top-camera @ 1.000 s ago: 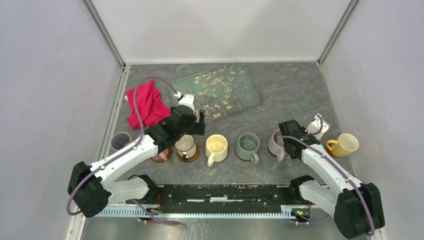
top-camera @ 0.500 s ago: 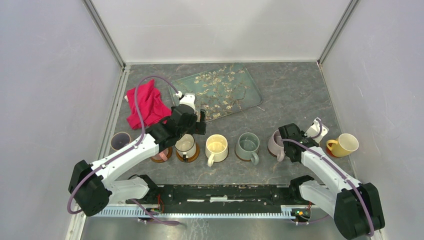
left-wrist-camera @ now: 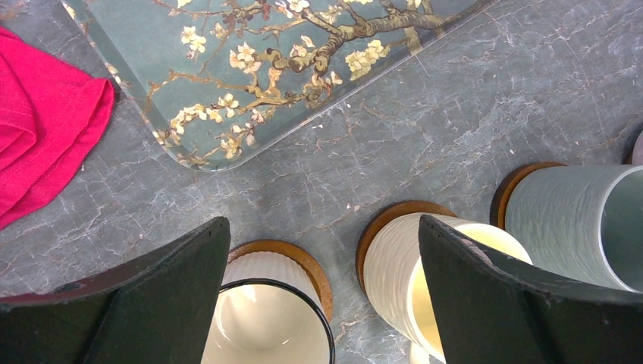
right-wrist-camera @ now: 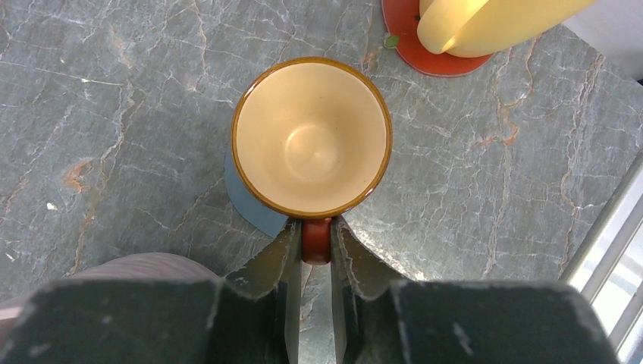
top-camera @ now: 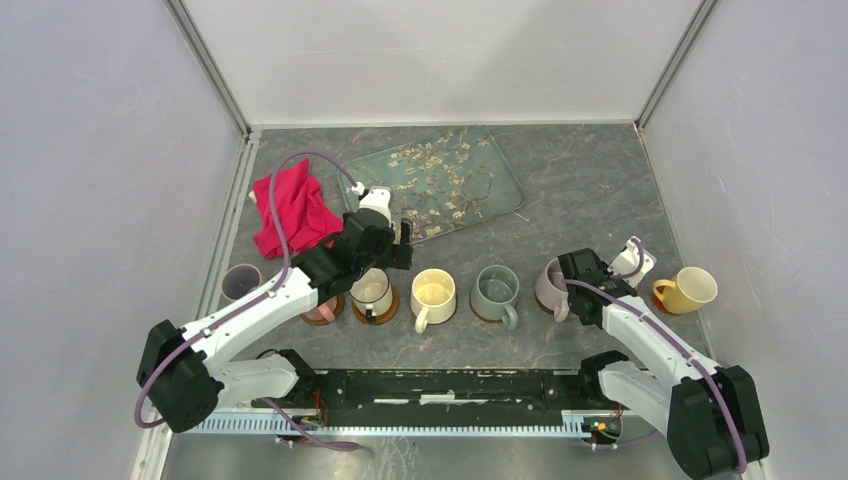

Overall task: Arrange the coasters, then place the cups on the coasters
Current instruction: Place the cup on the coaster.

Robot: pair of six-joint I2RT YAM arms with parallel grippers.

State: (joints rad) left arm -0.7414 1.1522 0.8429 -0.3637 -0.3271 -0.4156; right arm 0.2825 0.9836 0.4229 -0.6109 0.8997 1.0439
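Cup [right-wrist-camera: 311, 136], glossy round ceramic, in right fingers [right-wrist-camera: 267, 274]

Grey marbled tabletop [top-camera: 590, 170], plain pale walls [top-camera: 440, 60] on three sides — metal corner posts [top-camera: 210, 65], even, soft light

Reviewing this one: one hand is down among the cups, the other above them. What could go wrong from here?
1. The right hand pinches the brown-rimmed cup by its handle only, and the grey-blue coaster peeks out on one side beneath: it may end up off-centre.
2. The open left hand hovers above and behind the white cup; its fingers hang higher than the cream cup, which a careless move down could knock.
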